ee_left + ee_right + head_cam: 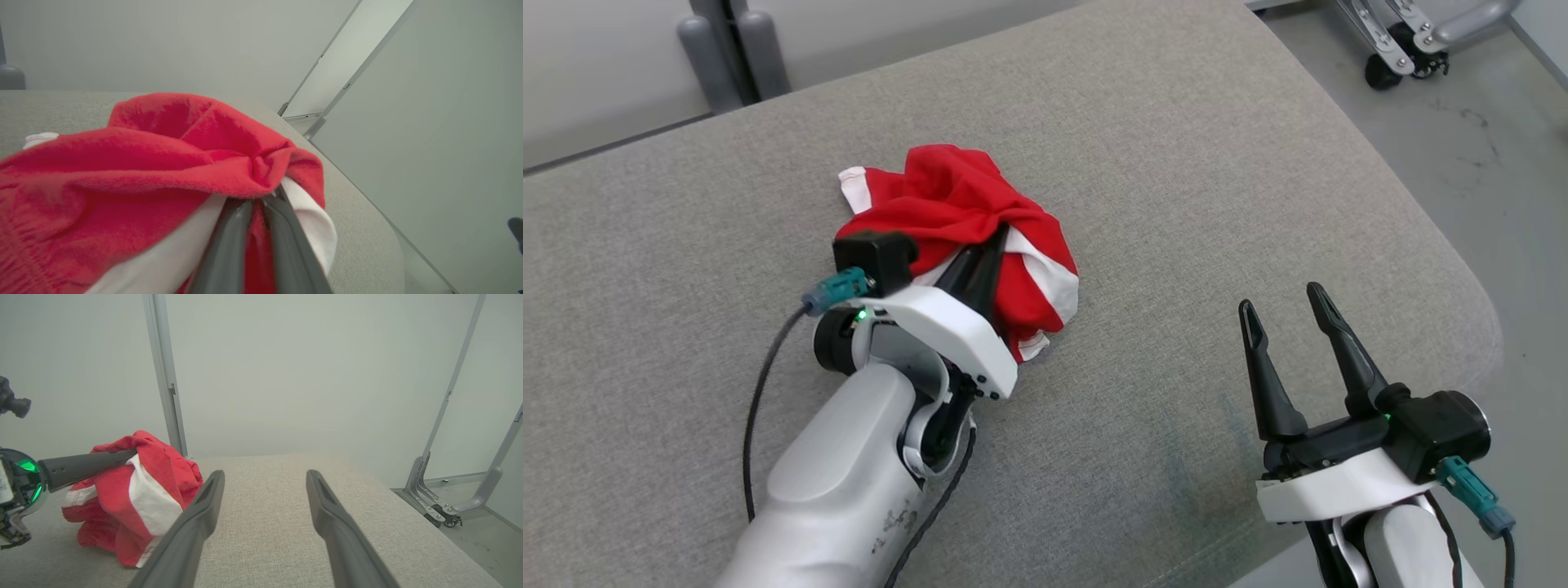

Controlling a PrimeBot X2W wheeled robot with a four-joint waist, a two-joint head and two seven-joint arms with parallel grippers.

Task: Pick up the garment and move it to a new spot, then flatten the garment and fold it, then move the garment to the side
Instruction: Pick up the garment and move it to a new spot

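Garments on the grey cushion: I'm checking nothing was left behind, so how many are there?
1. The crumpled red-and-white garment lies on the grey cushion, pinched by the fingers of the left gripper. Its folds could hide a smaller piece.

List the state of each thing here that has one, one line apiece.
garment: crumpled in a heap, unfolded, resting on the grey padded surface.
left gripper: shut on a fold of the garment.
right gripper: open, holding nothing, well apart from the garment.
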